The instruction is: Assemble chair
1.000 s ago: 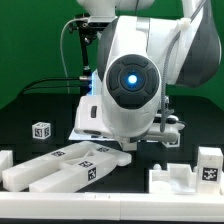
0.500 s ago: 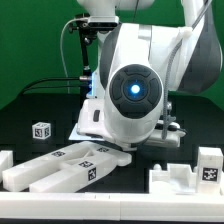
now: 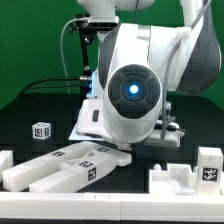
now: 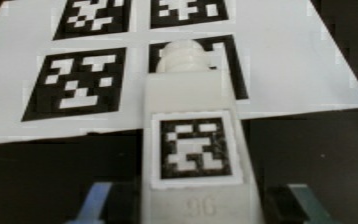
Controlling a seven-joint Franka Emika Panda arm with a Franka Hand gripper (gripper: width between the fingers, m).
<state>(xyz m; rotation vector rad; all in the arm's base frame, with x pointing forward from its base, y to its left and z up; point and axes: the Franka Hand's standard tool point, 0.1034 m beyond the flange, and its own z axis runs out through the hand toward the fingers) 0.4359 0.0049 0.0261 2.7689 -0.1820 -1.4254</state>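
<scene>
In the wrist view a long white chair bar with a black-and-white tag lies lengthwise, its pegged end over the marker board. My gripper is closed on the bar. Its two fingers stand on either side of the bar's near end. In the exterior view the arm's body hides the gripper. A white two-legged chair frame with tags lies in front of the arm.
A small tagged cube sits at the exterior view's left. A blocky white piece and a tagged block stand at the right front. Another white piece lies at the left edge.
The arm's body sank slightly between one second ago and half a second ago. Since then nothing has visibly moved.
</scene>
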